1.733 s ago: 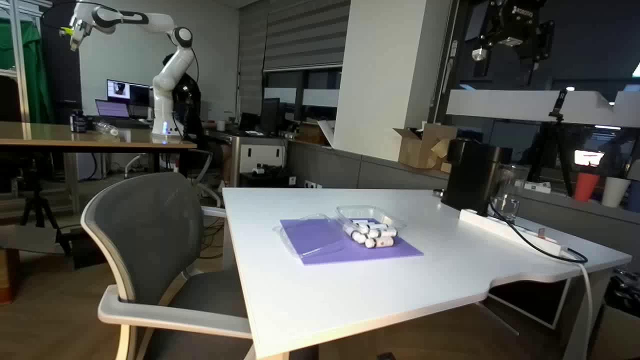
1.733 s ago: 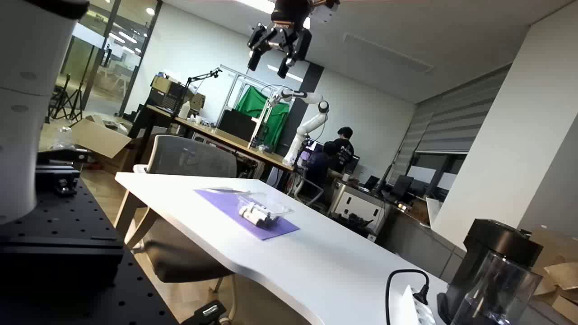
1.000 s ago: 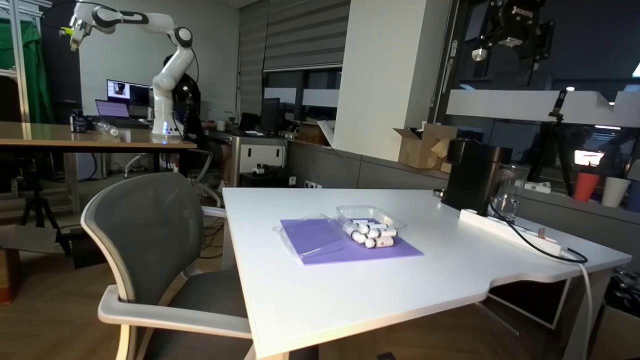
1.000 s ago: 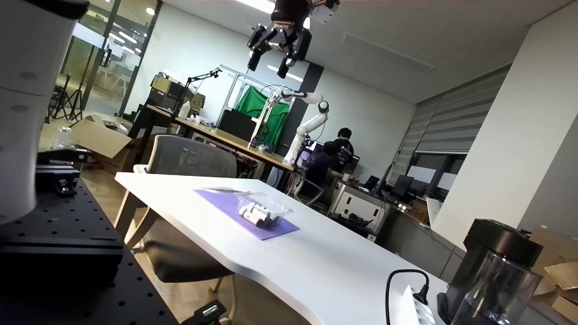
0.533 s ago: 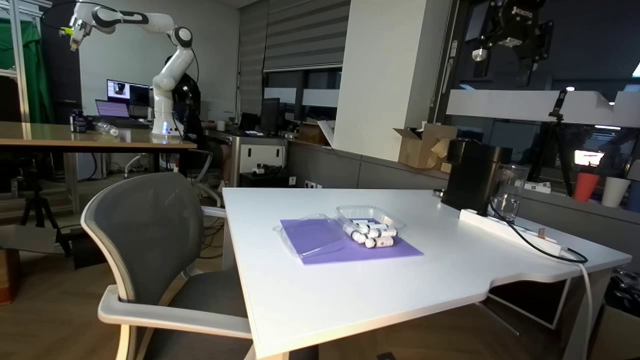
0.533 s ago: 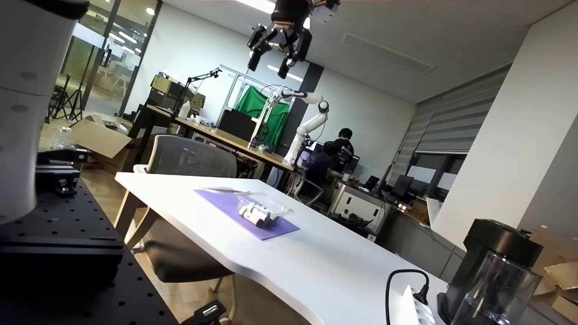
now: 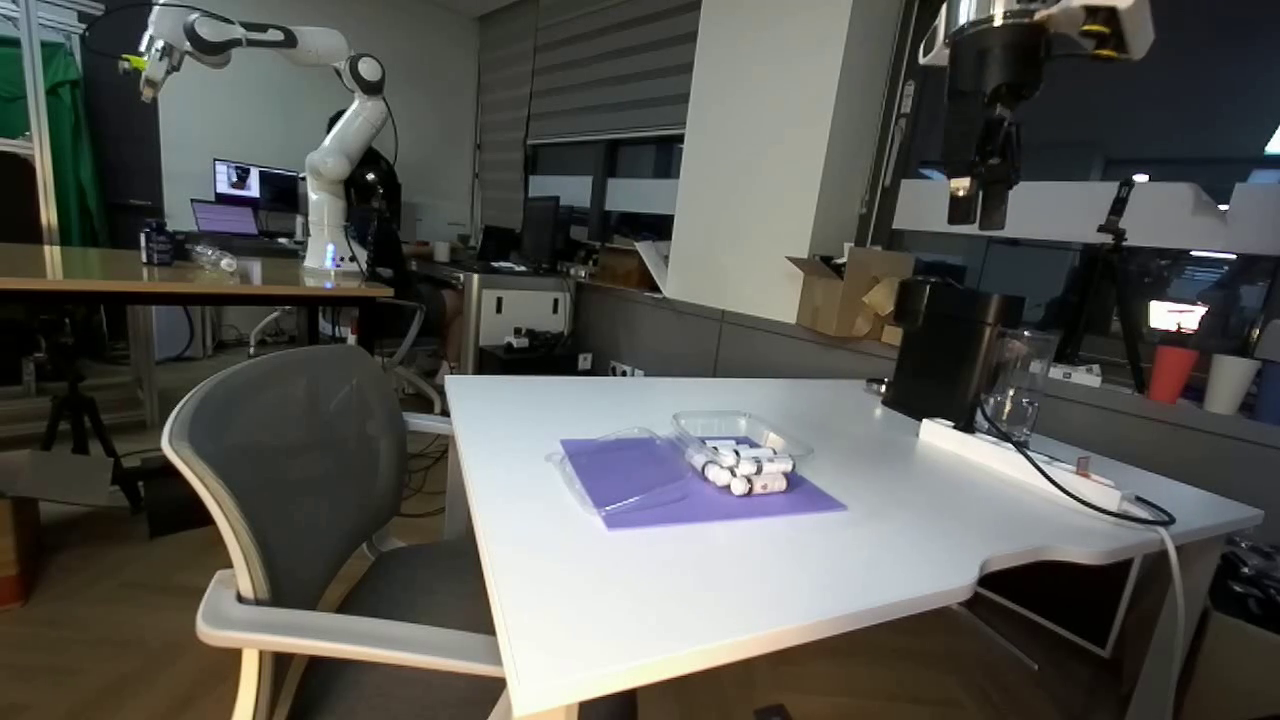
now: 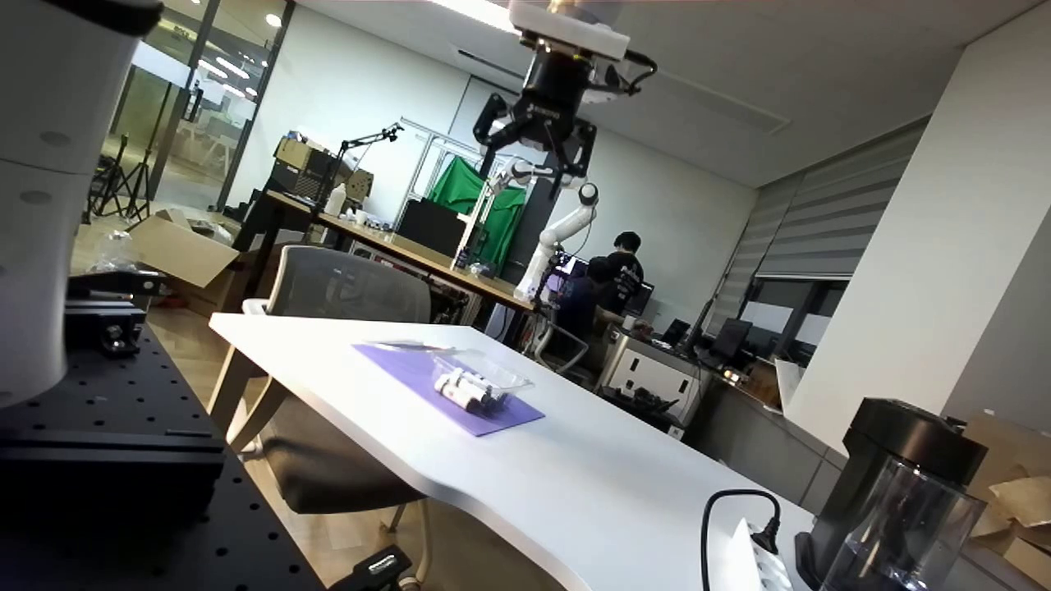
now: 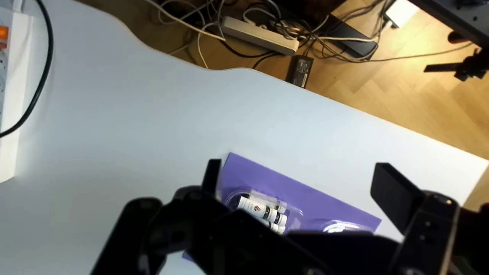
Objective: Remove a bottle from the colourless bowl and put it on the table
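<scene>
Wrist view on screen. Which item is largest, and what hazard applies?

The counter (image 9: 153, 114). Its surface looks smooth; a round item released on its side may roll.

Next size down?

The purple mat (image 9: 317, 208), lying on the counter. If the clear bowl (image 7: 745, 425) standing on it is nudged, both may slide, as no fastening is visible.

And the bowl itself?

Its rim is faint, so the wall is easily misjudged and struck during descent.

State the condition of the fingers (image 9: 393, 194).

Wide apart, holding nothing; both exterior views show them well above the counter.

Grasp hazard for the bottles (image 9: 254, 208)?

Several lie on their sides, packed together. Their length runs nearly along the closing direction in the wrist view; without rotation, the fingers would probably press on the ends or disturb a neighbour.

Their position relative to the fingers?

Inside the bowl, lower than the fingers and well apart from them. In the wrist view they appear between the fingers, nearer the picture-left one, and partly masked. The target is not identifiable.
</scene>
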`<state>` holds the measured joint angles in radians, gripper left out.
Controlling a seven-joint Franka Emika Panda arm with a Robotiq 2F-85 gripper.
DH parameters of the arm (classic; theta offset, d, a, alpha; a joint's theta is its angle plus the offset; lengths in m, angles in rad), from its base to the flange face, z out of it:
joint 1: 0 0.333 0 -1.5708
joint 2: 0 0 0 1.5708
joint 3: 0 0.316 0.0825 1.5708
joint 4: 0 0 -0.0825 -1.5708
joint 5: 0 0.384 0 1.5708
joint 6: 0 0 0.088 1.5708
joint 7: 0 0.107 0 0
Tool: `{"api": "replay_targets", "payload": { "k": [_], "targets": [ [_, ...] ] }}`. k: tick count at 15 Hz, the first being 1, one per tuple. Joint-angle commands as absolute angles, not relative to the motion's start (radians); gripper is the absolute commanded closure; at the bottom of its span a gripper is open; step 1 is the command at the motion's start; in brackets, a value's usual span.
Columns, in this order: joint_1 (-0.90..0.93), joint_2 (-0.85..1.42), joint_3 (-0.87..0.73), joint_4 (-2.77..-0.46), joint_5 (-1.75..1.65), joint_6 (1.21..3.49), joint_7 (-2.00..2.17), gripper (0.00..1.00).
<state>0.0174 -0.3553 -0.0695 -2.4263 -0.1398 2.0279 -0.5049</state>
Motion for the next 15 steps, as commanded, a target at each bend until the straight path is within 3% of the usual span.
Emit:
{"api": "replay_targets", "payload": {
  "k": [1, 6, 11, 12, 15],
  "targets": [
    [0.027, -0.111, -0.059, -2.247, -0.252, 2.055, -0.596, 0.00],
    [0.032, 0.136, 0.004, -2.022, -0.402, 2.127, -0.674, 0.00],
    [-0.001, 0.296, 0.082, -1.822, -0.127, 2.136, -1.001, 0.00],
    [0.017, 0.235, 0.061, -1.922, -0.195, 2.173, -0.898, 0.00],
    [0.009, 0.288, 0.076, -1.854, -0.144, 2.162, -0.974, 0.00]
  ]
}}
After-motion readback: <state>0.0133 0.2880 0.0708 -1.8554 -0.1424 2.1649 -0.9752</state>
